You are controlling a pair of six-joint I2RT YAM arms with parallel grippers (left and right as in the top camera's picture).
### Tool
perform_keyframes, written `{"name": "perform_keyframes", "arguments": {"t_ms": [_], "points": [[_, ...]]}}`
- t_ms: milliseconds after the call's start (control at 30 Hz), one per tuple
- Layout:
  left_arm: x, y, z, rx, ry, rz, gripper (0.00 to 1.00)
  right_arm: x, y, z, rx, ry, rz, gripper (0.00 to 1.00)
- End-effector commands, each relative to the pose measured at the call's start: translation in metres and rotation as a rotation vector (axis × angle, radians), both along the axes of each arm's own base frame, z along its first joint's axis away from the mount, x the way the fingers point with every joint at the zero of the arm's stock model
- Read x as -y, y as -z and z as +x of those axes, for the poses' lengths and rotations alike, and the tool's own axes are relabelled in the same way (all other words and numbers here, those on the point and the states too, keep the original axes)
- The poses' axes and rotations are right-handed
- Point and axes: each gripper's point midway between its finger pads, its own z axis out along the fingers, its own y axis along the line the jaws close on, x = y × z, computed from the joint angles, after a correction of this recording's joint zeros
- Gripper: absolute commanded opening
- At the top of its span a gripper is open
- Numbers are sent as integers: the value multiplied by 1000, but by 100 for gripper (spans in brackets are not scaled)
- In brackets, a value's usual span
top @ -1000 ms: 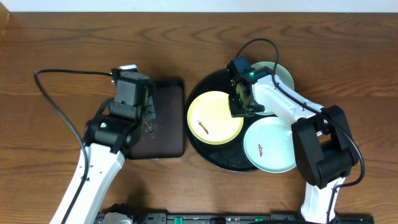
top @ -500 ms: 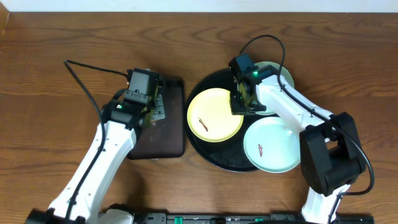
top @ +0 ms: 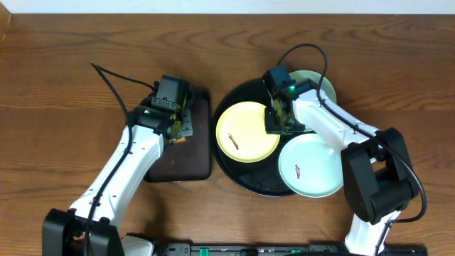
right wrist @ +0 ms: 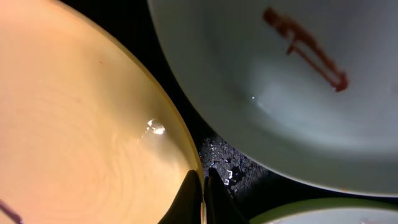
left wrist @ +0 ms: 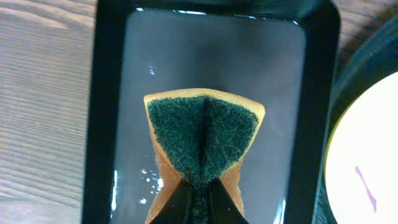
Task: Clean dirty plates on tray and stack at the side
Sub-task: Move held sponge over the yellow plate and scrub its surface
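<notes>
The pale yellow plate (top: 247,132) with a reddish smear lies at the left of the round black tray (top: 245,178). A mint-white plate (top: 309,165) with a red smear lies at the front right of the tray, and another plate (top: 320,84) at the back right. My right gripper (top: 276,122) is shut on the yellow plate's right rim; the right wrist view shows its jaws (right wrist: 204,186) pinching that rim (right wrist: 81,124) beside the smeared mint plate (right wrist: 280,81). My left gripper (top: 178,126) is shut on a green and orange sponge (left wrist: 202,140) above the rectangular tray.
The small rectangular black tray (top: 195,156) lies left of the round tray, its wet floor (left wrist: 143,74) under the sponge. The round tray's rim (left wrist: 364,59) and the yellow plate (left wrist: 367,155) lie just right of it. Bare wooden table surrounds both trays.
My left gripper has moved right and a little forward over the rectangular tray, toward the round tray. My right gripper has stayed at the yellow plate's rim.
</notes>
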Motion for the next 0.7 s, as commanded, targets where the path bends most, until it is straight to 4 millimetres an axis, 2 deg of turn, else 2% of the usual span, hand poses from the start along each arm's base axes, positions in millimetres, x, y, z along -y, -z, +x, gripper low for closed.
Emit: {"name": "perform_keyframes", "arguments": {"t_ms": [0,200,433,667], "points": [[11,-1,0,-8,25,-50,7,8,1,-3,8,28,-24,1],[8,-2,1,-1,64,-14,7,5,1,-1,20,23,-18,1],[-20,-16,13,63,-2,139,7,-6,0,-1,42,-5,-18,1],[-3,-38,21,94,55,119,7,0,1,0,54,-3,-52,1]]}}
